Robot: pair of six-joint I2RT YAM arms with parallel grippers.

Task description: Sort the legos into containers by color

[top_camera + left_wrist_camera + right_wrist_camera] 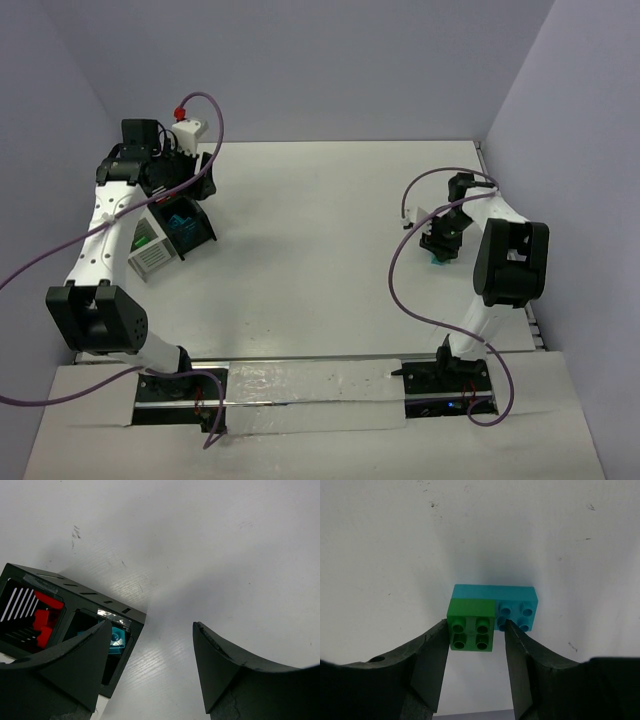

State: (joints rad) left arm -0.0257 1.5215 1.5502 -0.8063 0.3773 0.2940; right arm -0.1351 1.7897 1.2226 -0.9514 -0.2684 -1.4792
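White tabletop (320, 260), matte with a few dark scuffs and a faint sheen under my left wrist camera. Pale lavender walls (300, 60) close it in at the back and on both sides. A glossy white strip (310, 385) runs along the bottom of the overhead frame between my two bases, and purple cables (400, 290) loop off each arm. My left gripper (150, 630) hangs at the upper left of the overhead view, with its fingers spread wide and nothing between them. It is just above the containers (165, 240). The black container (90, 597) sits at lower left of that wrist view, with red bricks (44, 620) in one compartment and a teal brick (116, 639) in the next. A white slatted bin (150, 250) adjoins it, with something green showing inside. My right gripper (476, 624) is low over the table at the right of the overhead frame, well apart from the bins. A green brick (471, 630) sits stacked on a longer cyan brick (517, 605), resting on the bare surface. My fingers flank the green one closely, but I cannot tell whether they are pressing on it.
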